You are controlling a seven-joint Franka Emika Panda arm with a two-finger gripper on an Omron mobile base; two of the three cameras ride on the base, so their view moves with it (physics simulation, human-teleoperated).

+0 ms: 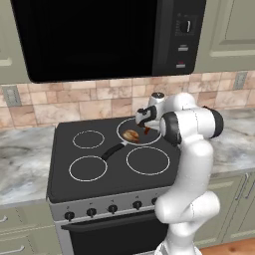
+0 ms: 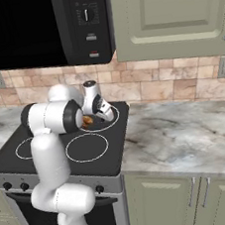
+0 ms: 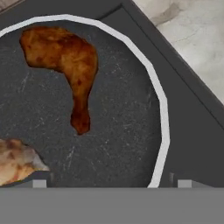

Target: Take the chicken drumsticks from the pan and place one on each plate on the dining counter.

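The pan (image 3: 109,144) sits on the back right burner of the stove (image 1: 64,169), and both chicken drumsticks lie inside it. In the hand view the darker drumstick (image 3: 65,65) shows whole: a reddish-brown piece, its fat end toward the top left of that view and its thin bone end pointing down toward the middle of the pan floor. The paler drumstick (image 3: 15,159) peeks in at the lower left of the same view, tan and plump, cut off by the frame edge; the two pieces lie apart, with bare pan floor between them. From the left base view the paler one (image 1: 131,135) is the round tan lump in the pan, with a sliver of the dark one (image 1: 147,130) just beside it under the hand. The pan's black handle (image 1: 112,151) runs out toward the front left burner.

The gripper (image 1: 146,125) hangs directly over the pan, pointing down, jaws spread wide and holding nothing; its two finger tips (image 3: 39,183) just poke up at the bottom of the hand view, clear of both pieces. From the right base view the hand (image 2: 102,111) leans over the pan's far side, with the arm's elbow in front.

Beyond the pan, a marbled worktop (image 2: 187,135) flanks the stove's right side, and a black microwave (image 1: 99,35) hangs above.
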